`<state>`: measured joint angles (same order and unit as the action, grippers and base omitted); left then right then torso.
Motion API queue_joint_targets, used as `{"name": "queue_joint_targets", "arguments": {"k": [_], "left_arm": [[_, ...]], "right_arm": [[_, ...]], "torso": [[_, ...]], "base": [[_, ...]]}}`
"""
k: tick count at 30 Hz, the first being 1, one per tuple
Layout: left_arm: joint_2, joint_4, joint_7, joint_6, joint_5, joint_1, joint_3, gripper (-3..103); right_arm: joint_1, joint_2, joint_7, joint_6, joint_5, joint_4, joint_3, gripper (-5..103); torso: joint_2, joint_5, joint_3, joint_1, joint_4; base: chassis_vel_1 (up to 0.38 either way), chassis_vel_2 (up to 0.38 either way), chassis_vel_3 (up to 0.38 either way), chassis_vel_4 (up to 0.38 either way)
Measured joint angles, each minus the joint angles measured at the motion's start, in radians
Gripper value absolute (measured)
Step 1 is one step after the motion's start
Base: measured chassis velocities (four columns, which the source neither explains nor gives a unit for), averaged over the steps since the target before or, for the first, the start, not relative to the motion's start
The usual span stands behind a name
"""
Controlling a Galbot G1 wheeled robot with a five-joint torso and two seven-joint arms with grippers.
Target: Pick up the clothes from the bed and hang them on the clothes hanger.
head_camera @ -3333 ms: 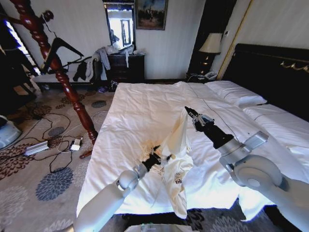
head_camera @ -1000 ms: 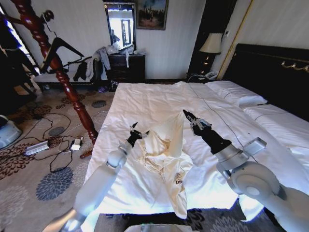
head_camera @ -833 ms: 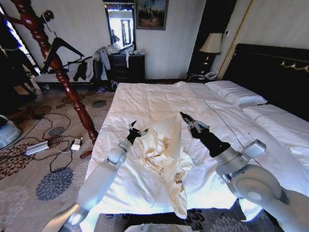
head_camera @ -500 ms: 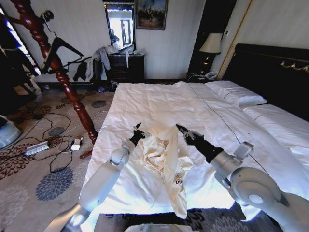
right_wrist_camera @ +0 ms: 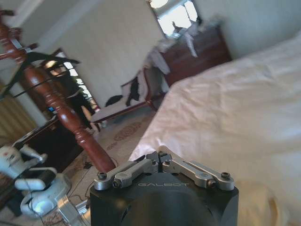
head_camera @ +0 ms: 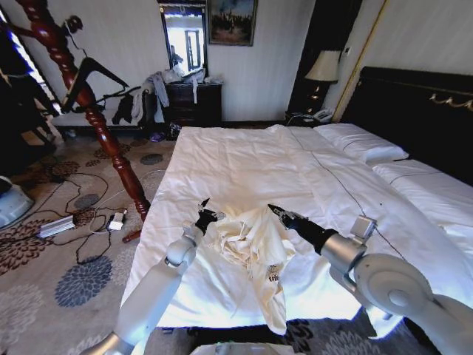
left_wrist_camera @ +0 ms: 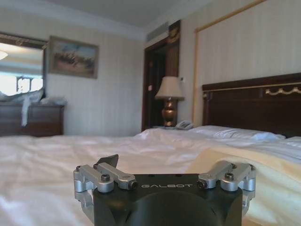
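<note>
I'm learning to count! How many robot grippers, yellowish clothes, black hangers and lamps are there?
Robot grippers: 2, the left gripper and the right gripper, one at each side of the garment on the bed
Cream-yellow garment: 1
Black hanger: 1, on the wooden pole
Lamp: 1
Total: 5

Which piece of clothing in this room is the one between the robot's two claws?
The cream-yellow garment crumpled on the bed, between the left gripper and right gripper. The grey and dark garments hang far behind.
</note>
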<state>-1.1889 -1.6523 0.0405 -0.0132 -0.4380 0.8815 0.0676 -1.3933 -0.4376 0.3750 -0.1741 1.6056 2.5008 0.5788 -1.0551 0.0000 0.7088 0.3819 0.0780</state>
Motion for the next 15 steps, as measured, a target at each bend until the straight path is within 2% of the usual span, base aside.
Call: {"name": "queue_joint_targets", "arguments": {"k": [2,3,4,6,7,8,9,10,12,15], "left_arm": [[0.029,-0.026,0.02,-0.014,0.001,0.005,-0.007,101],[0.052,-0.044,0.04,-0.026,0.005,0.019,-0.013,97],[0.052,-0.044,0.04,-0.026,0.005,0.019,-0.013,97],[0.072,-0.056,0.056,-0.038,0.019,0.037,-0.017,88],[0.082,-0.063,0.065,-0.047,0.031,0.051,-0.017,88],[0.091,-0.07,0.074,-0.056,0.043,0.064,-0.014,76],[0.095,-0.075,0.08,-0.061,0.046,0.069,-0.012,76],[0.099,-0.081,0.087,-0.067,0.047,0.074,-0.009,70],[0.104,-0.087,0.096,-0.071,0.047,0.078,-0.006,70],[0.131,-0.11,0.145,-0.088,0.045,0.088,0.002,54]], "right_arm": [[-0.001,0.005,-0.05,0.006,-0.034,0.0,0.0,0],[0.0,0.007,-0.086,0.022,-0.056,0.0,0.0,0],[0.0,0.007,-0.086,0.022,-0.056,0.0,0.0,0],[0.002,0.008,-0.114,0.044,-0.076,0.0,0.0,0],[0.005,0.008,-0.126,0.058,-0.083,-0.001,0.0,0],[0.008,0.008,-0.139,0.074,-0.092,-0.001,0.0,0],[0.009,0.007,-0.148,0.083,-0.098,-0.001,0.0,0],[0.011,0.006,-0.156,0.091,-0.102,-0.001,0.0,0],[0.012,0.005,-0.164,0.099,-0.106,-0.001,0.001,0],[0.016,0.002,-0.202,0.134,-0.12,-0.001,0.004,0]], "torso": [[0.0,0.0,0.0,0.0,0.0],[0.0,0.0,0.0,0.0,-0.0001],[0.0,0.0,0.0,0.0,-0.0001],[0.0,0.0,0.0,0.0,-0.0003],[0.0,-0.0001,0.0,0.0,-0.0002],[0.0,-0.0001,0.0,0.0,-0.0003],[0.0,-0.0001,0.0,0.0,-0.0003],[0.0,-0.0001,0.0,0.0,-0.0002],[0.0,-0.0001,0.0,0.0,-0.0001],[0.0,-0.0001,0.0,0.0,-0.0001]], "base": [[0.0,0.0,0.0,0.0],[0.0,0.0,0.0,0.0],[0.0,0.0,0.0,0.0],[0.0,0.0,0.0,0.0],[0.0,0.0,0.0,0.0],[0.0,0.0,0.0,0.0],[0.0,0.0,0.0,0.0],[0.0,0.0,0.0,0.0],[0.0,0.0,0.0,0.0],[0.0,0.0,0.0,0.0]]}}
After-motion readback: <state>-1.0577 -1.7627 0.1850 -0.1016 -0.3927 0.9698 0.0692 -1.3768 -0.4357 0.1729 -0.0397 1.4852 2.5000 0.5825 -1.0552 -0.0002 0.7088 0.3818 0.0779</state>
